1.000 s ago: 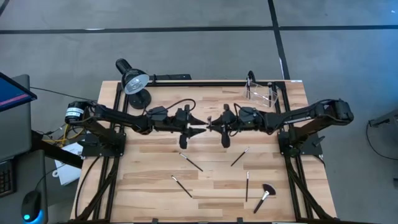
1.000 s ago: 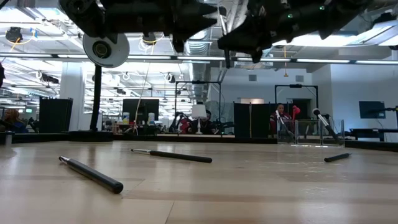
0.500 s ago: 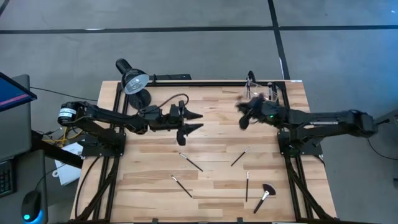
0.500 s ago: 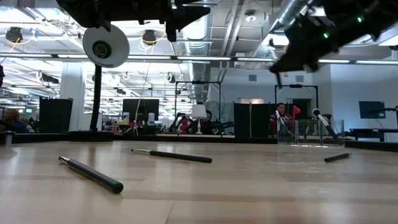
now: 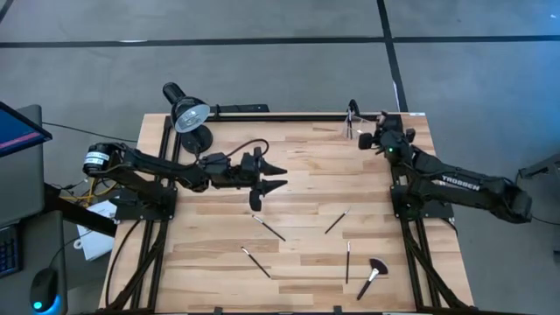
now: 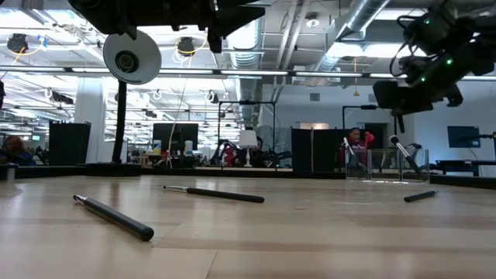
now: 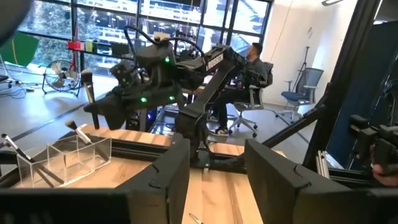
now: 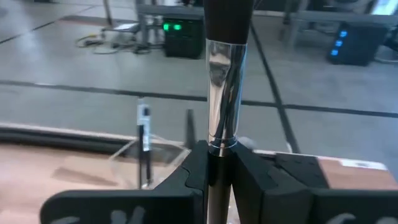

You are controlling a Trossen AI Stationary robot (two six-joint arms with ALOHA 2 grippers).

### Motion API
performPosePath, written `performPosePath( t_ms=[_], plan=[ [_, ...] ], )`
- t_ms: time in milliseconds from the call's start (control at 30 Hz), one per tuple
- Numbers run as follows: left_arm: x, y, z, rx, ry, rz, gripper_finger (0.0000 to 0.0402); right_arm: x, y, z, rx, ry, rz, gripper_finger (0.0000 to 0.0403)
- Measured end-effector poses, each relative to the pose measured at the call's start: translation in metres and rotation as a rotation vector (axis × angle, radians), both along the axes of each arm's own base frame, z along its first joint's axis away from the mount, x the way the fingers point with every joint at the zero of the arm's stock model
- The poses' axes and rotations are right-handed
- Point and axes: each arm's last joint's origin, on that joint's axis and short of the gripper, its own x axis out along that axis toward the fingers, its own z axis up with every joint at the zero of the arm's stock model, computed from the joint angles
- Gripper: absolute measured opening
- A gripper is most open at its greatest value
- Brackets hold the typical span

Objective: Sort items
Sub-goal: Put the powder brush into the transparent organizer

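My right gripper (image 5: 369,136) is above the clear container (image 5: 368,131) at the table's far right corner, shut on a makeup brush (image 8: 221,93) with a silver ferrule and a dark head. The container holds other brushes (image 8: 143,142). My left gripper (image 5: 280,175) is open and empty above the table's middle. Loose brushes lie flat on the wood: one (image 5: 269,227), another (image 5: 256,261), a third (image 5: 338,220), one more (image 5: 347,262) and a black fan brush (image 5: 372,276). The low view shows three of them (image 6: 116,217), (image 6: 213,194), (image 6: 418,196). My right gripper pinches the brush's handle just below the silver ferrule (image 8: 217,151) between its two fingers (image 8: 193,177). The fingers lie across the brush. The brush stands upright, head end up (image 7: 86,79), lifted clear above the container.
A black desk lamp (image 5: 188,115) stands at the table's far left, its head showing in the low view (image 6: 132,56). Black frame rails (image 5: 164,166) run along the table's sides. Bare wood lies between the loose brushes and the far edge. A person (image 7: 255,59) sits beyond the table.
My right gripper, which met my left gripper above the table's middle, has swung toward the far right corner with the brush and now hangs over the clear container. My left gripper has stayed nearly still above the table's middle.
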Motion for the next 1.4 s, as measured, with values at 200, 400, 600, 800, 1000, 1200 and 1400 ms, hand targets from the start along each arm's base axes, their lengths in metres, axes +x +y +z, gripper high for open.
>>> performPosePath(
  t_ms=[200, 400, 600, 800, 1000, 1200, 1400],
  plan=[
    [0.000, 0.000, -0.002, 0.001, 0.017, 0.000, 0.0142, -0.007, -0.004, -0.003, 0.005, 0.047, -0.088, 0.0035],
    [0.000, 0.000, -0.002, 0.001, 0.016, 0.000, 0.0137, -0.006, -0.011, -0.009, 0.031, 0.076, -0.130, 0.0035],
    [0.000, -0.004, -0.002, 0.001, 0.016, -0.012, 0.0131, -0.001, -0.020, -0.022, 0.072, 0.093, -0.175, 0.0037],
    [0.000, -0.008, -0.002, 0.002, 0.016, -0.025, 0.0126, 0.005, -0.030, -0.027, 0.052, 0.095, -0.218, 0.0035],
    [0.000, -0.009, -0.002, 0.017, 0.016, -0.030, 0.0121, 0.007, -0.037, -0.039, 0.093, 0.105, -0.252, 0.0038],
    [0.000, -0.009, -0.002, 0.017, 0.021, -0.030, 0.0120, 0.010, -0.040, -0.048, 0.135, 0.122, -0.230, 0.0044],
    [-0.001, -0.009, -0.002, 0.017, 0.023, -0.030, 0.0121, 0.011, -0.040, -0.051, 0.157, 0.130, -0.221, 0.0051]
  ],
)
